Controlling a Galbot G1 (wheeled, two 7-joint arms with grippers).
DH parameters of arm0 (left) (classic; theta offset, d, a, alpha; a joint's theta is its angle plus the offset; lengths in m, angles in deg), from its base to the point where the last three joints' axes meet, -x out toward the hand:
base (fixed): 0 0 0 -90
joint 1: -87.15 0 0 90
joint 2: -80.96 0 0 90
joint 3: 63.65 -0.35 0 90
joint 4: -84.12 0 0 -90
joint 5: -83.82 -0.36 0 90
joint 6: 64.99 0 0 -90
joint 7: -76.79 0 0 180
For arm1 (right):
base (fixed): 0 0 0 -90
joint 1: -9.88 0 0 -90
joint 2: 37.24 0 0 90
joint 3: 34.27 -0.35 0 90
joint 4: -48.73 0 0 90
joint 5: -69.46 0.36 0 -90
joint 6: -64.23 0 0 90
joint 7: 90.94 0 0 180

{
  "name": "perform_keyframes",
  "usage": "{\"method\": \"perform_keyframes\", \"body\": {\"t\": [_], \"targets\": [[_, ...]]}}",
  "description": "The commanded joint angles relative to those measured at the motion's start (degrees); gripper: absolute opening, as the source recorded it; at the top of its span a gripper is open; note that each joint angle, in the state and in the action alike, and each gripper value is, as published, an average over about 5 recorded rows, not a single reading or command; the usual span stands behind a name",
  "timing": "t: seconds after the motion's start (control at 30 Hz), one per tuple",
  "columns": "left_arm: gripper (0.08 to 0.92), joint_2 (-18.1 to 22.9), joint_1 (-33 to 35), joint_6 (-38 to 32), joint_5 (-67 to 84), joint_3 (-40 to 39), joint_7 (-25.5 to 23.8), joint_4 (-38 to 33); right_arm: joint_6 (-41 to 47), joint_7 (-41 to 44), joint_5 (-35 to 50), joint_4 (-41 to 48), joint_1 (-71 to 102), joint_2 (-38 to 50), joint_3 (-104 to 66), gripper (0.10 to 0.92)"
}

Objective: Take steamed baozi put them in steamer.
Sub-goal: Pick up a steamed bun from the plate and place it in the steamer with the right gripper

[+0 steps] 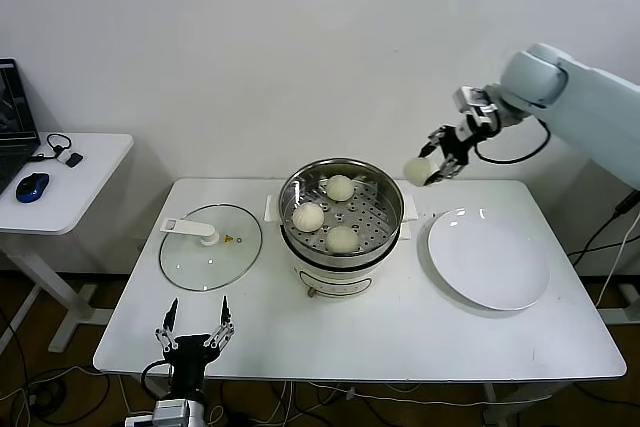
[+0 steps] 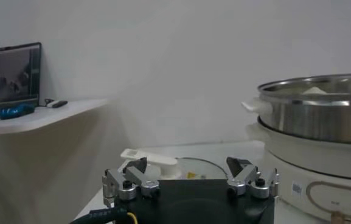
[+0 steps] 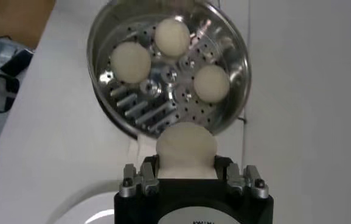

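Note:
The steel steamer [image 1: 342, 179] stands mid-table on its white base. Three creamy baozi lie on its perforated tray: one at the back [image 1: 340, 187], one at the left [image 1: 308, 216], one at the front [image 1: 342, 238]. My right gripper [image 1: 432, 165] is shut on the fourth baozi [image 1: 416, 171] and holds it in the air just right of the steamer's rim. In the right wrist view the held baozi [image 3: 185, 148] sits between the jaws, with the steamer [image 3: 121, 117] and its three buns beyond. My left gripper [image 1: 194, 329] is open and empty at the table's front left edge.
A glass lid with a white handle [image 1: 210, 245] lies flat left of the steamer. A large white plate [image 1: 488, 257] lies bare at the right. A side table [image 1: 60, 182] with a blue mouse stands at the far left.

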Motion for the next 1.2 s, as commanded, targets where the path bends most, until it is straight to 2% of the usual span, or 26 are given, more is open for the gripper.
{"method": "perform_keyframes", "body": {"t": [0.03, 0.37, 0.9, 1.2], "targets": [[0.823, -0.31, -0.12, 0.47, -0.38, 0.04, 0.16, -0.36, 3.99, -1.09, 5.92, -2.98, -4.01, -7.18, 7.31, 0.608], [0.823, -0.44, -0.73, 0.98, 0.27, 0.70, 0.20, -0.48, 3.54, -0.41, 2.13, 5.49, 2.56, -14.36, 5.61, 0.603], [0.823, -0.44, -2.17, 1.51, 1.17, 0.96, 0.20, 0.52, 1.87, 0.25, -4.32, 14.30, 8.62, -17.91, 3.20, 0.611], [0.823, -0.53, -2.49, 1.63, 1.54, 1.08, 0.19, 0.86, 1.57, 0.33, -5.16, 16.19, 9.62, -19.23, 2.36, 0.611]]}}
